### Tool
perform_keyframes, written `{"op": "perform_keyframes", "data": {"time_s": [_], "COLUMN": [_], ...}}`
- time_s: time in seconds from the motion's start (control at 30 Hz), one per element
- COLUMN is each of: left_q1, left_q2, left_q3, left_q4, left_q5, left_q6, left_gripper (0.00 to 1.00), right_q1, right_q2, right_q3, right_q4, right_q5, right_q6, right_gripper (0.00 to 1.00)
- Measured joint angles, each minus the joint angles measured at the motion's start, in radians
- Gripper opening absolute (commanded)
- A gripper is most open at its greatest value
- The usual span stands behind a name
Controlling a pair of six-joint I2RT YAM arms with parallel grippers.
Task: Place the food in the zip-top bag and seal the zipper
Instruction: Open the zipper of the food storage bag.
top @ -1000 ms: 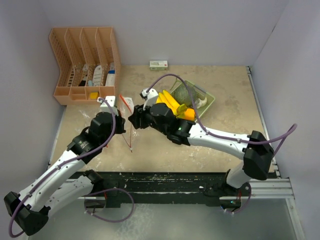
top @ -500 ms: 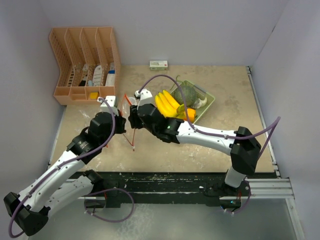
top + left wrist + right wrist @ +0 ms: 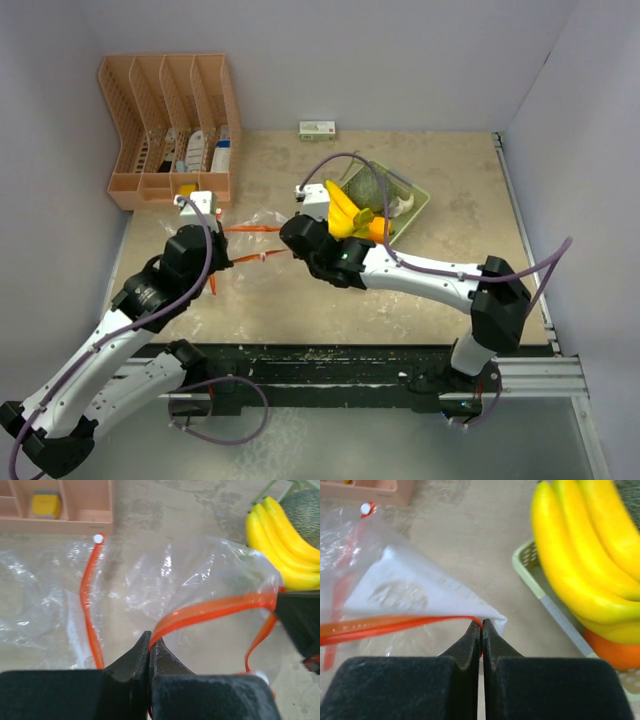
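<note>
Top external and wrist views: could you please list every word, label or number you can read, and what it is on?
No text is legible.
zip-top bag: faint print on its white panel, blurred.
small white box at the back: label too small.
Items in the orange organizer: labels too small.

Arms: 2, the left arm (image 3: 130,310) and the right arm (image 3: 430,275), in the lower half of the top view. Grippers: 2, the left gripper (image 3: 149,645) and the right gripper (image 3: 481,630). Zip-top bag (image 3: 200,580): 1, left of centre. Banana bunch (image 3: 340,208): 1, at least 3 fingers showing. Melon (image 3: 370,187): 1. Orange (image 3: 377,229): 1. Small white piece (image 3: 402,204): 1. All four sit right of centre at 1 pale green basket (image 3: 526,562). Peach organizer (image 3: 165,110): 1, upper left, 4 upright slots. Yellow block (image 3: 46,504) in its front tray: 1. Small box (image 3: 317,130), top centre: 1.
</note>
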Motion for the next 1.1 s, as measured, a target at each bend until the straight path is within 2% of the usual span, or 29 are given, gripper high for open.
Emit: {"op": "perform_keyframes", "data": {"time_s": [0.1, 0.33, 0.6, 0.73, 0.9, 1.03, 1.1], "left_q1": [0.000, -0.003, -0.002, 0.000, 0.000, 0.000, 0.000], "left_q2": [0.008, 0.040, 0.021, 0.057, 0.131, 0.190, 0.216], "left_q3": [0.034, 0.081, 0.058, -0.016, -0.075, -0.076, -0.076], "left_q4": [-0.065, -0.166, -0.112, -0.037, 0.043, 0.105, 0.126], "left_q5": [-0.058, -0.152, -0.156, -0.157, -0.155, -0.149, -0.145], "left_q6": [-0.002, -0.009, -0.017, -0.042, -0.045, -0.045, -0.045], "left_gripper": [0.00, 0.00, 0.00, 0.00, 0.00, 0.00, 0.00], "right_q1": [-0.018, -0.024, -0.039, -0.055, -0.060, -0.060, -0.060], "right_q2": [-0.046, -0.079, -0.065, -0.021, 0.020, 0.010, -0.014], "right_q3": [-0.029, -0.053, -0.127, -0.127, -0.127, -0.131, -0.144], "right_q4": [-0.026, 0.034, 0.189, 0.235, 0.260, 0.267, 0.267], "right_q5": [0.032, -0.004, -0.171, -0.212, -0.235, -0.237, -0.236], "right_q6": [0.031, 0.071, -0.021, -0.055, -0.082, -0.090, -0.093], "right_gripper": [0.00, 0.00, 0.01, 0.22, 0.57, 0.71, 0.72]}}
